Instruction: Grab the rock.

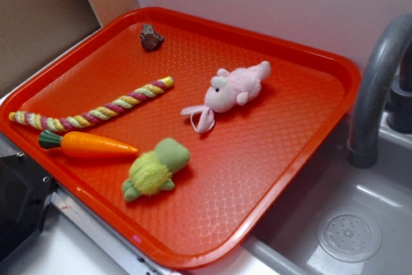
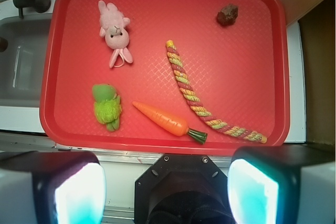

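The rock is a small lumpy brown-grey stone lying at the far corner of the red tray. The wrist view looks down on the tray from high above, and the rock lies near its upper right corner. My gripper hangs above the near edge of the tray, far from the rock. Its two pads stand wide apart with nothing between them. The exterior view does not show the gripper.
On the tray lie a pink plush bunny, a green-yellow plush turtle, a toy carrot and a striped rope. A grey sink with a faucet adjoins the tray.
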`<state>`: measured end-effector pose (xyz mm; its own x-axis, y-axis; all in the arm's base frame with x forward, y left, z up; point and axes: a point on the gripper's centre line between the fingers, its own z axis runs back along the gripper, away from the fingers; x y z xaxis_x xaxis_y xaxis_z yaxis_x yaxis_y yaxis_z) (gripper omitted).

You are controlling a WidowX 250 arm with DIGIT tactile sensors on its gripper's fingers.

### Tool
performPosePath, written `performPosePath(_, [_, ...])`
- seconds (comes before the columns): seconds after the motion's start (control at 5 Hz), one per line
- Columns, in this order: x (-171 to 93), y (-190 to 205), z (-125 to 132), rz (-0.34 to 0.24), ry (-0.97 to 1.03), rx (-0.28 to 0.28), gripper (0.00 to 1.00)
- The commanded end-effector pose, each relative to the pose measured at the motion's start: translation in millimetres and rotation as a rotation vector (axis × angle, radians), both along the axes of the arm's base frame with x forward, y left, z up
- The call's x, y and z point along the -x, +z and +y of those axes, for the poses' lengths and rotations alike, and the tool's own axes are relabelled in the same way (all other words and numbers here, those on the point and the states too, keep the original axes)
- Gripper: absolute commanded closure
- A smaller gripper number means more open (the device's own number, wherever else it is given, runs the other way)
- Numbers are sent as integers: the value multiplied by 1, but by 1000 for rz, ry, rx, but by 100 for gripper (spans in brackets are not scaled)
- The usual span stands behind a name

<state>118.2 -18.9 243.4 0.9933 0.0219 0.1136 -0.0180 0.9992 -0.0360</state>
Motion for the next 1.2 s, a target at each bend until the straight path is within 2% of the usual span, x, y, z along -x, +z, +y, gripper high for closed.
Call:
performPosePath(0.0, [0,0,0,0,0,0,0])
performPosePath(0.2, [-25,-16,11,-48,-32,15,0])
performPosePath(0.4, [-54,-40,25,-78,-86,-24,0])
performPosePath(0.6, [-83,-61,47,-112,-151,-33,0])
performPosePath(0.8, [-121,-87,76,-107,-172,-75,0])
performPosePath(1.0, [-155,-113,101,-66,-159,-90,0])
